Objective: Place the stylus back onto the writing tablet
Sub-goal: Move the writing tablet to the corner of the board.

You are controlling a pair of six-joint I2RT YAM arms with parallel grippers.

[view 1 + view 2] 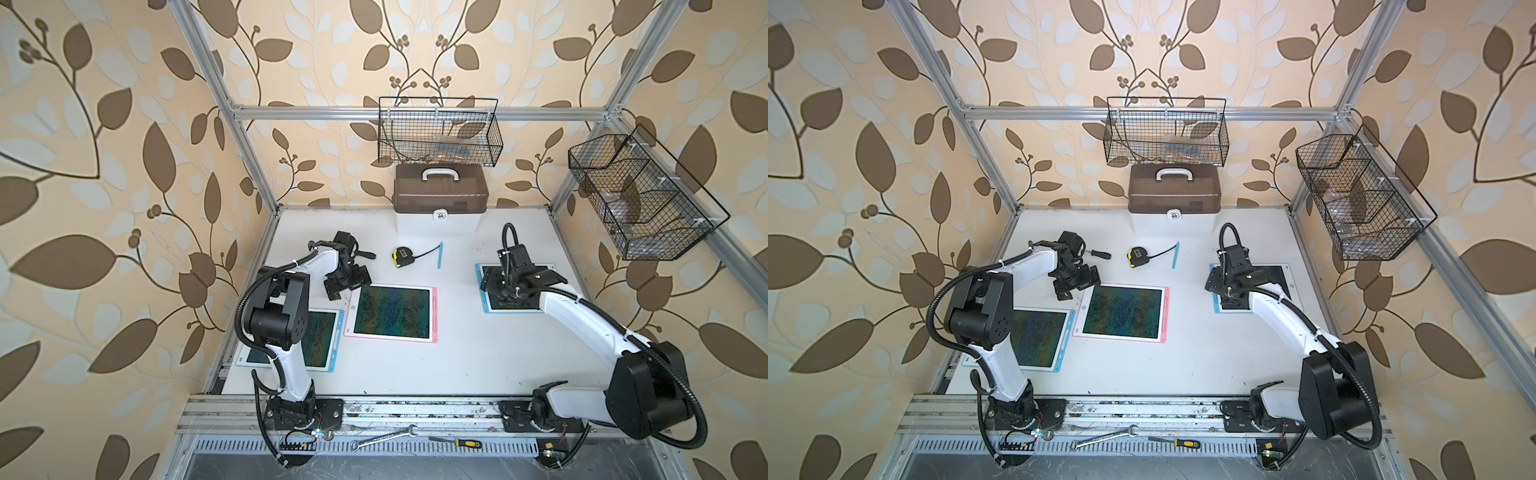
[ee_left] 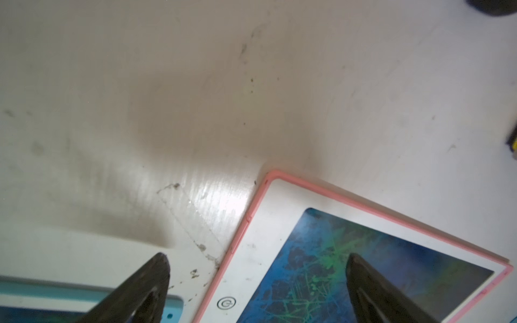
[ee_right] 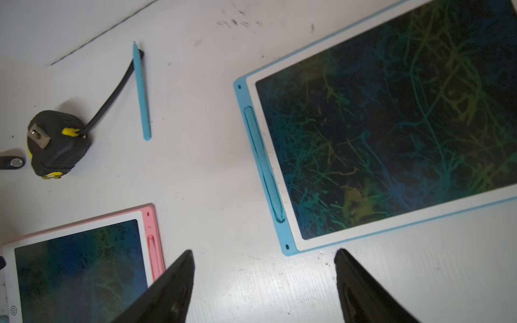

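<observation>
A loose blue stylus (image 1: 440, 254) (image 1: 1175, 255) (image 3: 142, 92) lies on the white table beside the tape measure's strap, held by nothing. Right of it lies a blue-framed writing tablet (image 1: 507, 305) (image 3: 391, 125); another blue stylus (image 3: 263, 165) appears seated in its side slot. My right gripper (image 1: 492, 286) (image 3: 264, 253) hovers open and empty over this tablet's near-left corner. A pink-framed tablet (image 1: 392, 311) (image 2: 279, 223) in the middle keeps a pink stylus (image 3: 151, 251) in its slot. Above its far-left corner my left gripper (image 1: 347, 286) (image 2: 257, 256) stands wide open and empty.
Another blue-framed tablet (image 1: 320, 336) lies partly under the left arm. A black-and-yellow tape measure (image 1: 402, 256) and a black-handled screwdriver (image 1: 1098, 253) lie behind the pink tablet. A brown-lidded toolbox (image 1: 440, 195) stands at the back wall. A wrench (image 1: 384, 436) rests on the front rail.
</observation>
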